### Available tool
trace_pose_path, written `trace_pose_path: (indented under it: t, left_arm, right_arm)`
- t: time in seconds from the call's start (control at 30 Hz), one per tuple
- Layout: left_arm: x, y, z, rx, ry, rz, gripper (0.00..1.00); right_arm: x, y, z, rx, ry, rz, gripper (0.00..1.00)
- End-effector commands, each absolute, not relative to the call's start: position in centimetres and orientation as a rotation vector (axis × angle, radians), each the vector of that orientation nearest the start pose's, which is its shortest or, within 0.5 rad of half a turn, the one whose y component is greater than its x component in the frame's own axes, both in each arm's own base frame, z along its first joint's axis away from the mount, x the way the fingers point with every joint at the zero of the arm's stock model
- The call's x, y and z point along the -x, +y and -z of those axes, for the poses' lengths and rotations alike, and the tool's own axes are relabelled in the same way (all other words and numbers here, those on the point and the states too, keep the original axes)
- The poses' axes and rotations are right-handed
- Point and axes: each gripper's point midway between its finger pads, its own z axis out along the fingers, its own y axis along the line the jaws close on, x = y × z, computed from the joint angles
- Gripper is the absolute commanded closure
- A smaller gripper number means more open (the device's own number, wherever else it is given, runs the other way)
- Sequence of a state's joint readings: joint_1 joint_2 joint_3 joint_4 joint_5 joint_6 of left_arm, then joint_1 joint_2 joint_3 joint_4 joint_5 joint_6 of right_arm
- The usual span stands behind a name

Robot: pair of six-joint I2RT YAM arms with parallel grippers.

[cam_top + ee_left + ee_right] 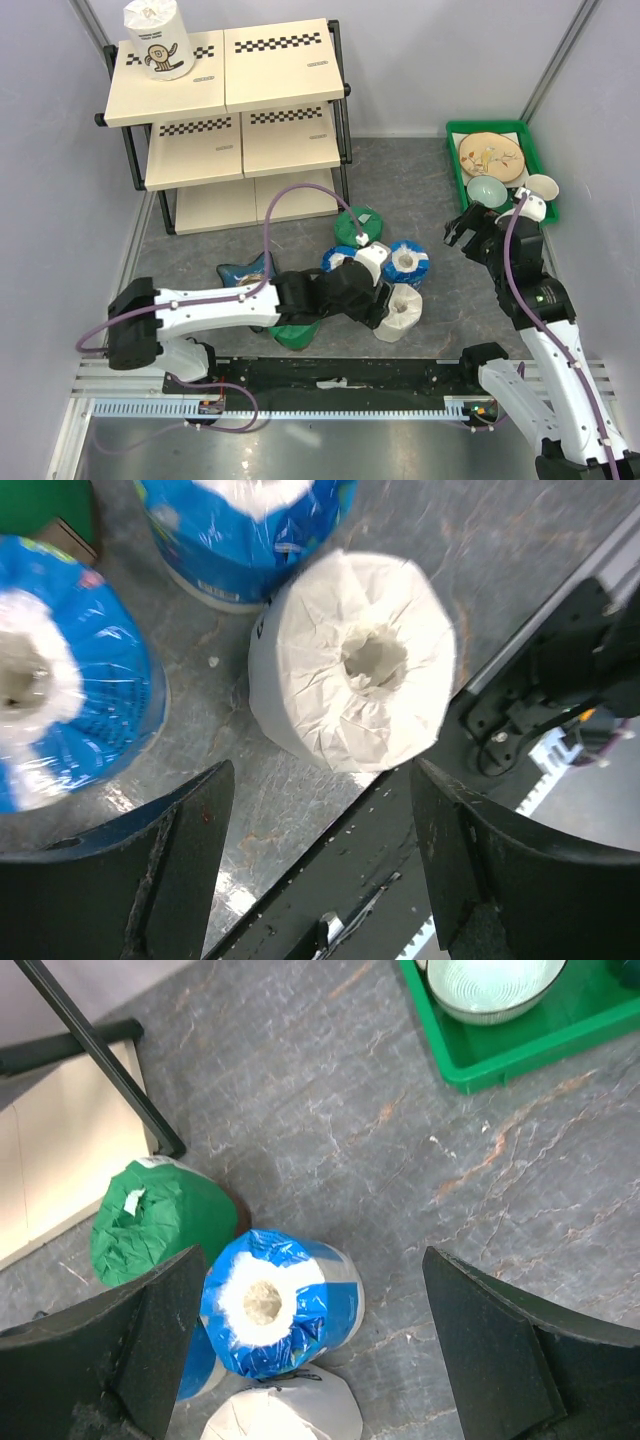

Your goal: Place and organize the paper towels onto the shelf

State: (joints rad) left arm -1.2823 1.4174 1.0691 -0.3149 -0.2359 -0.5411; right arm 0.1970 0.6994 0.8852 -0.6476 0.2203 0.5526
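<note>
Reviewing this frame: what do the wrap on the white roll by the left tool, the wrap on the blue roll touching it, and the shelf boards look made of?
White roll: matte, crinkled paper wrap, its folds tucked into the core. Blue roll: glossy plastic film, showing glare and fine wrinkles. Shelf boards: smooth cream surface, probably laminate or painted wood; the look leaves it open.

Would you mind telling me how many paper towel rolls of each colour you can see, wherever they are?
White rolls: 2, one on top of the shelf, one on the table.
Blue rolls: 2, both on the table.
Green rolls: 2, both on the table, one partly hidden.
Total: 6.
</note>
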Motion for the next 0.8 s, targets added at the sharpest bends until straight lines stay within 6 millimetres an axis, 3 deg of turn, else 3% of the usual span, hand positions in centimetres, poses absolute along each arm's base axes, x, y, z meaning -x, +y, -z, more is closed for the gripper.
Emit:
trace_pose_path:
  t: [0.0,0.17,0.47,0.77]
  left_arm:
    - [-14.5,-41.4,-18.2,-0.642,2.155,0.772,0.21]
    - [-15.5,-41.7,-16.7,-0.638,2.171,0.685,0.2]
    - [-16.3,-42.4,-16.0,-0.617,2.177,0.637,0.17]
    - [-17.1,-42.7,-13.7,-0.618,2.216,0.532,0.17]
  right_arm:
    - [-25.0,2.4,-26.0,-0.506,1.933,-0.212,0.02]
    - [-24.6,2.2,-25.9,-0.5,1.93,-0.2,0.02]
    - [-24.7,2.3,-26.0,-0.492,1.933,-0.203,0.02]
    - [-24.5,2.1,-25.7,-0.478,1.938,-0.185,0.02]
